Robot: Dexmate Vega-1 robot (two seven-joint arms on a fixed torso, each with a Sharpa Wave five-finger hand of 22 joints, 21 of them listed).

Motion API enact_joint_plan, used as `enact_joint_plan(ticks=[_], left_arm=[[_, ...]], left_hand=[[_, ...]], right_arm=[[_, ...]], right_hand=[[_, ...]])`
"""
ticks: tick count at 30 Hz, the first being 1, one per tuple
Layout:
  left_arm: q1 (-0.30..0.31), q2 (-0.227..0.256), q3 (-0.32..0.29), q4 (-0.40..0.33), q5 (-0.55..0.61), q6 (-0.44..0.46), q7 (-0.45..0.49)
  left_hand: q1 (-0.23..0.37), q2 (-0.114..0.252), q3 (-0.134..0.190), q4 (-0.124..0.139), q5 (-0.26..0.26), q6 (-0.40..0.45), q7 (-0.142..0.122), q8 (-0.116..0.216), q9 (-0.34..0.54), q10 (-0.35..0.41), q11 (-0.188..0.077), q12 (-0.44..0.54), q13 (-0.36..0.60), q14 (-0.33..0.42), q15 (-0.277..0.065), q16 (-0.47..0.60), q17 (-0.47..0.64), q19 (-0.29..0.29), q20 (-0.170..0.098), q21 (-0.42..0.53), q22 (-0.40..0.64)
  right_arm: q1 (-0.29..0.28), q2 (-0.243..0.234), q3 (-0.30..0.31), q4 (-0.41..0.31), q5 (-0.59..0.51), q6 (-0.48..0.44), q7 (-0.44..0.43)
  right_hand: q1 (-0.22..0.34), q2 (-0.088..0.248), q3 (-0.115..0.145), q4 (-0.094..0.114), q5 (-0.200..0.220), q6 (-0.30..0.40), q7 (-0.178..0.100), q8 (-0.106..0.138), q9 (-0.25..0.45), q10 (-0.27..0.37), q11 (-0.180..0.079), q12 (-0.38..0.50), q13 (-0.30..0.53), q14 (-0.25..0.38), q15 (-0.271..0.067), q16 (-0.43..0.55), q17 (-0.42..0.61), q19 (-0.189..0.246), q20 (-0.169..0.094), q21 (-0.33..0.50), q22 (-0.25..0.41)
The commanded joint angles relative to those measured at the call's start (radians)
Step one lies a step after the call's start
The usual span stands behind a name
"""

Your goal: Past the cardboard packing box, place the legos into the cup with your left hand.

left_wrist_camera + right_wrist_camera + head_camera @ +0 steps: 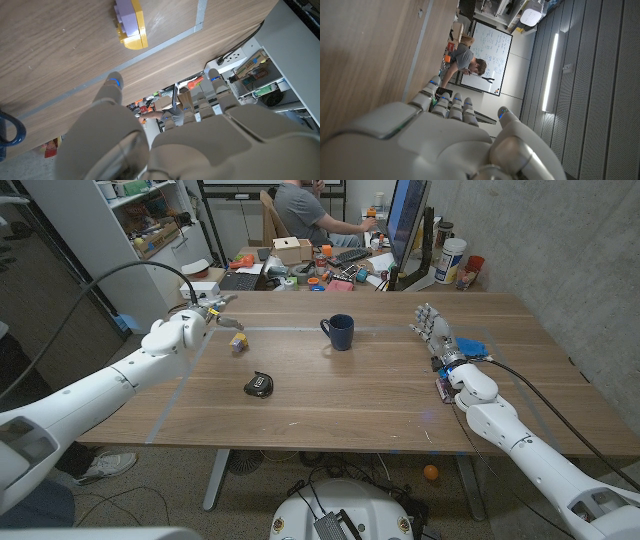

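A small lego piece (238,341), yellow and lilac, lies on the wooden table (350,400) left of the dark blue cup (339,331). In the left wrist view the lego piece (130,22) lies just beyond my fingertips, and the cup's edge (10,132) shows at the side. My left hand (190,328) hovers close to the lego's left, fingers spread, holding nothing. My right hand (437,332) hovers over the table's right side with its fingers straight and apart, well right of the cup, empty.
A small black object (259,385) lies on the table nearer to me than the lego. A blue item (474,346) lies by my right wrist. Behind the table's far edge stand a cluttered desk (300,272) and a seated person (305,215).
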Motion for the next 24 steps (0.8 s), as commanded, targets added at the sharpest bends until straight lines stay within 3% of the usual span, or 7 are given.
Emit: enact_joint_plan(ticks=[1, 12, 24], left_arm=[[-0.005, -0.014, 0.033, 0.029, 0.014, 0.011, -0.007], [-0.004, -0.025, 0.041, 0.060, 0.007, 0.001, 0.015], [-0.031, -0.077, 0.068, 0.139, 0.012, -0.006, 0.068]], left_hand=[[0.013, 0.000, -0.007, 0.004, 0.005, 0.003, -0.005, 0.008, 0.003, 0.003, 0.000, 0.004, 0.006, 0.006, 0.001, 0.005, 0.003, 0.008, 0.002, -0.001, 0.003], [0.015, 0.002, -0.020, 0.008, 0.007, 0.007, -0.005, 0.010, 0.003, 0.010, -0.004, 0.008, 0.008, 0.015, -0.004, 0.007, 0.004, 0.015, 0.002, -0.005, 0.003], [0.016, 0.011, -0.035, 0.014, 0.009, 0.021, -0.005, 0.016, 0.004, 0.028, -0.011, 0.016, 0.009, 0.034, -0.018, 0.011, 0.004, 0.030, 0.001, -0.005, 0.004]], right_arm=[[-0.004, -0.002, 0.002, 0.000, 0.000, 0.004, 0.001], [-0.003, -0.003, 0.000, 0.000, -0.003, 0.002, 0.001], [-0.010, -0.006, 0.001, -0.007, -0.006, 0.003, -0.004]], right_hand=[[-0.012, 0.003, -0.003, 0.003, 0.008, 0.007, -0.004, 0.008, 0.003, 0.011, 0.003, 0.007, 0.002, 0.005, 0.005, 0.002, 0.004, 0.005, 0.002, 0.009, 0.003], [-0.014, 0.002, -0.005, 0.004, 0.009, 0.007, -0.004, 0.008, 0.003, 0.012, 0.004, 0.007, 0.002, 0.007, 0.005, 0.002, 0.004, 0.005, 0.003, 0.009, 0.003], [-0.016, 0.000, -0.007, 0.004, 0.010, 0.008, -0.004, 0.008, 0.003, 0.014, 0.005, 0.008, 0.002, 0.008, 0.005, 0.002, 0.004, 0.004, 0.004, 0.008, 0.003]])
